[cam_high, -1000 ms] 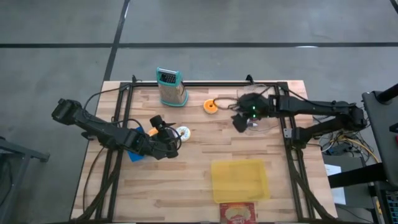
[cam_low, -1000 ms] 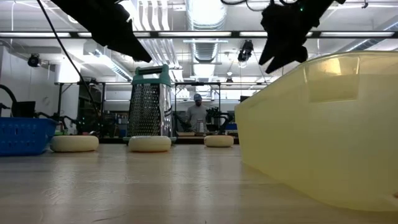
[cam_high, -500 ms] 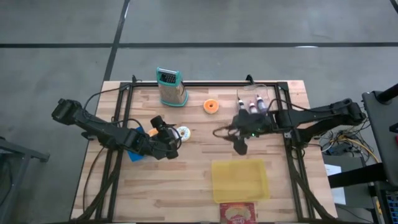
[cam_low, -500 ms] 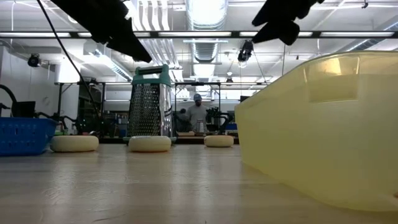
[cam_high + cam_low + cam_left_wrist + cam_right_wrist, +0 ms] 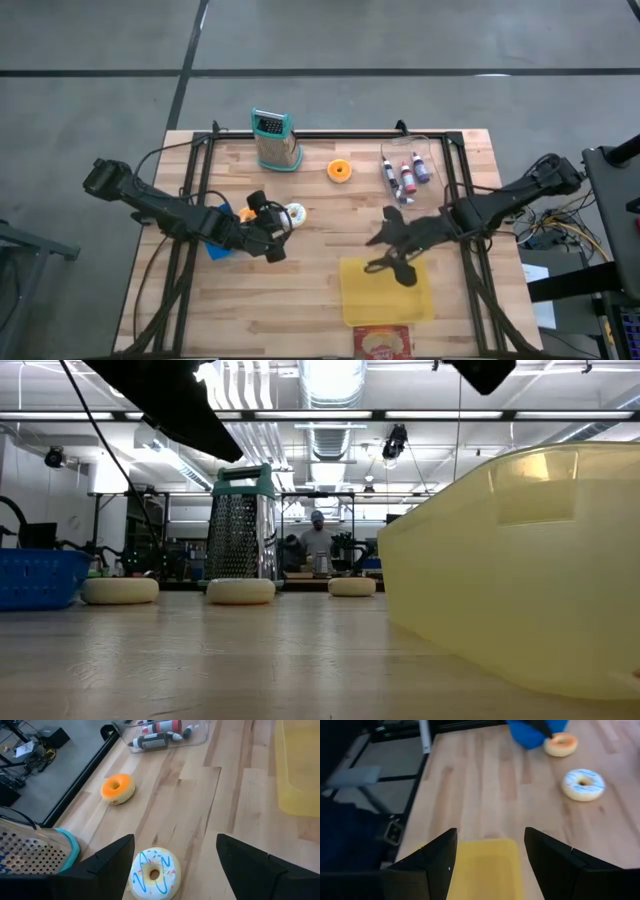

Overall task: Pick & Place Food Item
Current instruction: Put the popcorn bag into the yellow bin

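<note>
A white donut with blue icing lines (image 5: 294,213) lies flat on the table; it also shows in the left wrist view (image 5: 152,874). My left gripper (image 5: 272,240) (image 5: 175,845) is open just beside it, on its near-left side, and holds nothing. An orange donut (image 5: 339,171) (image 5: 117,788) lies farther back, and another orange donut (image 5: 247,212) (image 5: 560,744) lies by the blue basket (image 5: 218,246). My right gripper (image 5: 395,268) (image 5: 490,837) is open and empty, above the far edge of the yellow container (image 5: 387,290) (image 5: 485,870).
A metal grater with a teal top (image 5: 275,140) stands at the far edge. A clear tray with bottles (image 5: 405,175) lies at the far right. A red packet (image 5: 383,343) lies at the near edge. Bare wood lies between the donuts and the yellow container.
My right gripper has swung from beside the clear tray at the far right toward the table's near edge and now hangs over the yellow container. The clear tray with the bottles has come into plain sight. No donut has moved.
</note>
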Tool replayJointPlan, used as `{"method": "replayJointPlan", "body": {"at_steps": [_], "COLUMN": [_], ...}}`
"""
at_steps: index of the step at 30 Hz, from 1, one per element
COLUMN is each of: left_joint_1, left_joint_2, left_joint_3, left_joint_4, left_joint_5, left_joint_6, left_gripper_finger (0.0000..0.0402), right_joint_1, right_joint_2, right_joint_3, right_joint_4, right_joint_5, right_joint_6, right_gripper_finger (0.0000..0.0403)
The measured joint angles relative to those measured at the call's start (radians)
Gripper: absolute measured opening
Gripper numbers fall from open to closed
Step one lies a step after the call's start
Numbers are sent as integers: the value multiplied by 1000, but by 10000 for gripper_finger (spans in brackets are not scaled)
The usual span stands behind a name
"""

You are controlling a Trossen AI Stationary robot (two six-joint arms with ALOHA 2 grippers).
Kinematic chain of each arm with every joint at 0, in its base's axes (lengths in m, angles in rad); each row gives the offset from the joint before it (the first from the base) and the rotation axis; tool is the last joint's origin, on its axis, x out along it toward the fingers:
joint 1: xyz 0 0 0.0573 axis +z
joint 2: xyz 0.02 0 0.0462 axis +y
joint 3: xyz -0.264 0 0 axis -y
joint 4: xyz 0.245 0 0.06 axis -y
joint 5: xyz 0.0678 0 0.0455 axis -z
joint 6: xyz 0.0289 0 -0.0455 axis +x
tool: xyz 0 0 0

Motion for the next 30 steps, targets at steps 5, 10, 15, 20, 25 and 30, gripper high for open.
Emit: {"method": "replayJointPlan", "body": {"at_steps": [5, 10, 15, 20, 25, 30], "left_joint_1": [0, 0, -1, -1, -1, -1], "left_joint_2": [0, 0, 0, 0, 0, 0], "left_joint_3": [0, 0, 0, 0, 0, 0], "left_joint_4": [0, 0, 1, 1, 3, 3], "left_joint_5": [3, 83, 120, 136, 142, 142], "left_joint_6": [0, 0, -3, -11, -12, -14], "left_gripper_finger": [287, 287, 287, 287, 287, 287], "right_joint_1": [68, 136, 205, 277, 332, 372], "right_joint_2": [10, 91, 217, 350, 473, 593], "right_joint_3": [-7, -13, 16, 86, 213, 385], "right_joint_4": [7, 73, 141, 133, 130, 103], "right_joint_5": [0, 32, 42, 42, 42, 42], "right_joint_6": [3, 4, 80, 219, 259, 257], "right_gripper_finger": [226, 226, 226, 226, 226, 226]}}
